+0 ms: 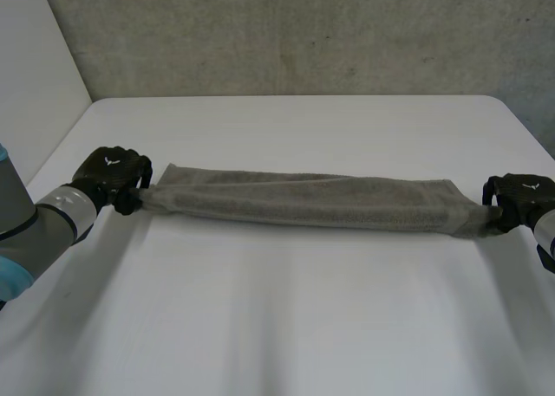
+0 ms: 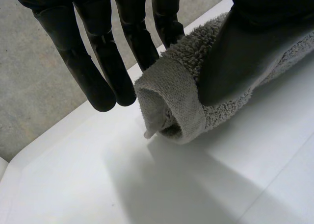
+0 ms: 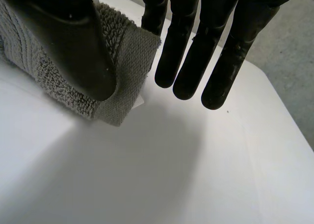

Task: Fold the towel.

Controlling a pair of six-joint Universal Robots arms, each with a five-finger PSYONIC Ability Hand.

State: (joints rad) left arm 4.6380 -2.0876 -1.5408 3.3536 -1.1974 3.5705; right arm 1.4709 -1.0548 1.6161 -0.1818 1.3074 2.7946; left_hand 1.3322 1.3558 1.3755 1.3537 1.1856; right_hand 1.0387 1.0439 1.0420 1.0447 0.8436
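Now: your left hand (image 1: 108,174) pinches one short end of grey towel (image 1: 312,201), right hand (image 1: 519,197) clamps opposite end; towel stretched across white table (image 1: 286,318).

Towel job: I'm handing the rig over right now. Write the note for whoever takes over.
Left hand: shut on the towel, thumb pinching its left end.
Right hand: shut on the towel's right end, same thumb pinch.
Towel: pulled out between the two hands as a long narrow band across the white table.
Done: it looks folded lengthwise already; doubled layers show at both ends in the wrist views.
Left: probably bring one end over to the other to halve the length, then release and flatten.
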